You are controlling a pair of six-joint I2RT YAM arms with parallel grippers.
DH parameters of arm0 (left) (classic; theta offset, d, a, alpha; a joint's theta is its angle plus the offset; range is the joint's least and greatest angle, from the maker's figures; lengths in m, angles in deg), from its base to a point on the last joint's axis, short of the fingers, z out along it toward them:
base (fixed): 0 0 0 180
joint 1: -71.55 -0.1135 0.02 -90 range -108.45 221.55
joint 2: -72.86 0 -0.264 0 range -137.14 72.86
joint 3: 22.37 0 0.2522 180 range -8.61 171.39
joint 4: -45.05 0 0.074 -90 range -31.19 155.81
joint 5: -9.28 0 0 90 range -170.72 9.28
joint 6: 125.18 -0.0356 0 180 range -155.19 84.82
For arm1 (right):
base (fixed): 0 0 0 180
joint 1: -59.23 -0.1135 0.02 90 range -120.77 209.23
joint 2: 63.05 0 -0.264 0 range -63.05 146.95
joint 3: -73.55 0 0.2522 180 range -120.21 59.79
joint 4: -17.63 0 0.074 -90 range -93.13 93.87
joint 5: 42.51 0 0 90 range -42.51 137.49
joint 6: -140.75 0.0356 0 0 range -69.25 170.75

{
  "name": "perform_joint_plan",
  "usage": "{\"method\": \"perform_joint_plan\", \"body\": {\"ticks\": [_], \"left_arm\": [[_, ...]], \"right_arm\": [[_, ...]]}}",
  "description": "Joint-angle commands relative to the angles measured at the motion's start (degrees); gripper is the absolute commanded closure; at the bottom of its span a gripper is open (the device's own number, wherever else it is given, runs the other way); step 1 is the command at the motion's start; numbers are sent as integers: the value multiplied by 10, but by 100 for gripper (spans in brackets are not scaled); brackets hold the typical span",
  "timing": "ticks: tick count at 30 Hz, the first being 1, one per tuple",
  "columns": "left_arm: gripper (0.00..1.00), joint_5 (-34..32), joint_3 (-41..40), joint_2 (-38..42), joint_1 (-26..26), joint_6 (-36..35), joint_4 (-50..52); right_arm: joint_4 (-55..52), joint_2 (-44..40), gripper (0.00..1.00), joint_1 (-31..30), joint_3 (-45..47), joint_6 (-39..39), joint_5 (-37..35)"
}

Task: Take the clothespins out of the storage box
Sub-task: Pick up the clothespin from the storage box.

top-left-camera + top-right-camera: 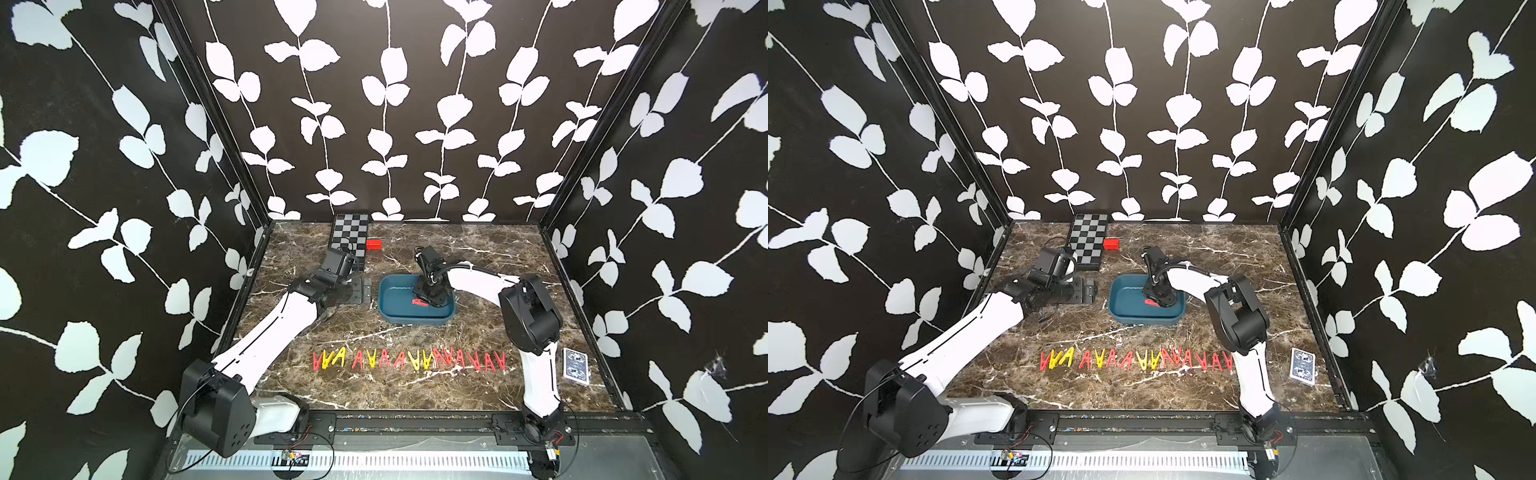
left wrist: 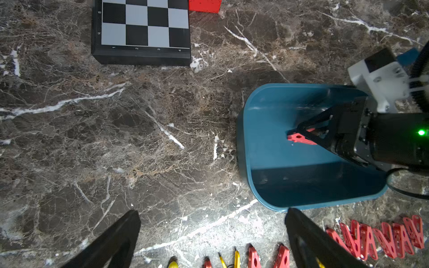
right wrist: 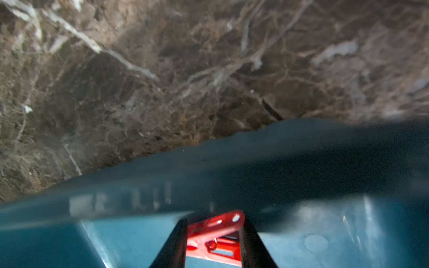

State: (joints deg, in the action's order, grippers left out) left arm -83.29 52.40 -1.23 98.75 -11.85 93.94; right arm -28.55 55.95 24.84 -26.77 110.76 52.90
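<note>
Straddling a red clothespin inside the storage box — right pincer

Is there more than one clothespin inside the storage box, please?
No, only one red clothespin shows in the storage box.

There is one storage box, and one red clothespin lies inside it. On the robot's side of the storage box stands one row of clothespins. There are about fifteen, mostly red and a few yellow, too close together to count for sure. Past the far side of the storage box are one checkered board and one red block, and to its right lies one pack of cards.
</note>
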Motion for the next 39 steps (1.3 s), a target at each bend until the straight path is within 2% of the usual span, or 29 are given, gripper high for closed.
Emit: {"method": "perform_joint_plan", "body": {"ticks": [1,8,10,14,23,31,39], "left_arm": [[1,-3,-5,18,-2,0,-6],[1,1,-10,15,-2,0,-9],[1,1,-11,17,-2,0,-9],[1,-1,-14,20,-2,0,-9],[1,1,-18,25,-2,5,-15],[1,21,-17,27,-2,2,-28],[1,63,-9,9,-2,7,-54]], "right_arm": [[-12,14,66,-1,-21,13,-4],[-22,30,70,7,-37,0,-11],[-30,36,76,7,-49,-7,-10],[-52,47,81,7,-67,-21,-9],[-82,52,100,7,-89,-45,-7],[-112,1,100,7,-105,-75,-37],[-141,-98,100,16,-63,-126,-64]]}}
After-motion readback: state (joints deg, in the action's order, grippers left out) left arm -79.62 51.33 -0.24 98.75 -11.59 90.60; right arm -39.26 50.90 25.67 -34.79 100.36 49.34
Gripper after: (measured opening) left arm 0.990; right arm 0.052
